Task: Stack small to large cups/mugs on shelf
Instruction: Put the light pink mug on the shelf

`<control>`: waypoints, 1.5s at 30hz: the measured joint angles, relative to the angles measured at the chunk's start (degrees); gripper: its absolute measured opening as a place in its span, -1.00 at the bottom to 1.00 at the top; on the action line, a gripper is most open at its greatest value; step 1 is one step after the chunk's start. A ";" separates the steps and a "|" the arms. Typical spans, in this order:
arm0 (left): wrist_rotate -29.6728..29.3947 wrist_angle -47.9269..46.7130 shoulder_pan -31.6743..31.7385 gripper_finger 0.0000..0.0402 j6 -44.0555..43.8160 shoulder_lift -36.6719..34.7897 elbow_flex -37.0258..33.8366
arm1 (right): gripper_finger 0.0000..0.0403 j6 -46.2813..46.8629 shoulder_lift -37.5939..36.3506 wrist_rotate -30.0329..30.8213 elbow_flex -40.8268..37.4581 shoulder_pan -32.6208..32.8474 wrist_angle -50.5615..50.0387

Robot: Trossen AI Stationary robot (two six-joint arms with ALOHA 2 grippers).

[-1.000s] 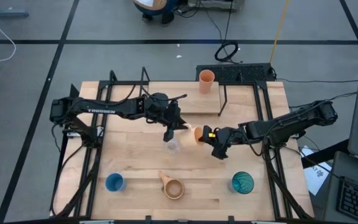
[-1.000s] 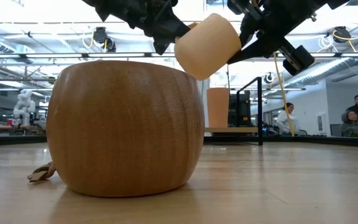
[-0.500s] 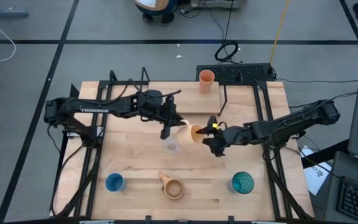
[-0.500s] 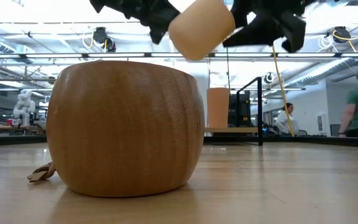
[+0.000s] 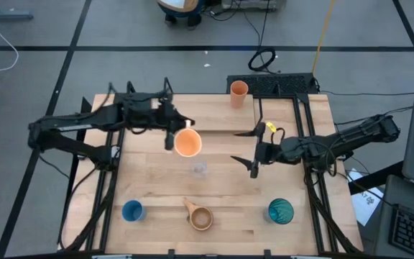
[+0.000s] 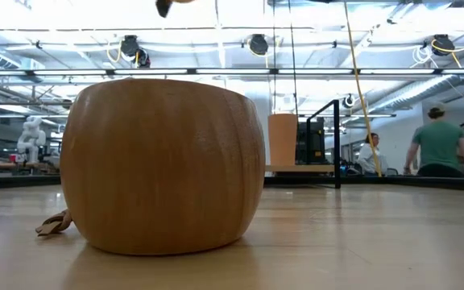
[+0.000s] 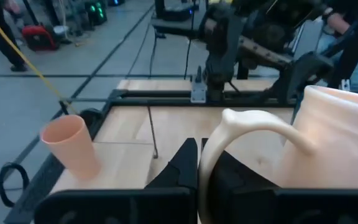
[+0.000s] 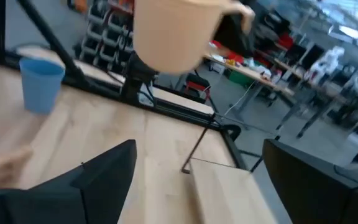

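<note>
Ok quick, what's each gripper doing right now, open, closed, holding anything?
Left gripper: closed on the handle of the orange mug, held above the table.
Right gripper: open, holding nothing, near the table's middle.

A robotics lab or open industrial workspace. Wooden surface [image 5: 157, 194] bolted into a black metal frame, standing on grey floor [image 5: 42, 29] marked off by dark tape lines, with loose cables [image 5: 263, 59] trailing across it. Beyond the surface, in the low view, a high ceiling with exposed ducts and hanging lights [image 6: 129, 47], a white humanoid robot [image 6: 31, 137] at far left, and people [image 6: 437, 145] standing about at far right.
</note>
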 joint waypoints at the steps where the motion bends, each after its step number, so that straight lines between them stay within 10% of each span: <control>1: -0.26 0.25 -0.05 -0.97 -0.02 -0.91 0.00 | 0.70 1.15 -0.10 -0.03 0.00 0.00 -0.02; 24: -24.86 43.49 -7.47 -0.96 -6.20 -2.22 -25.40 | 0.69 13.57 8.09 -2.27 -1.15 -1.48 26.81; 45: -45.50 52.58 -11.40 -0.97 -12.26 11.07 -25.40 | 0.68 18.49 21.25 -9.51 37.44 -6.43 -37.13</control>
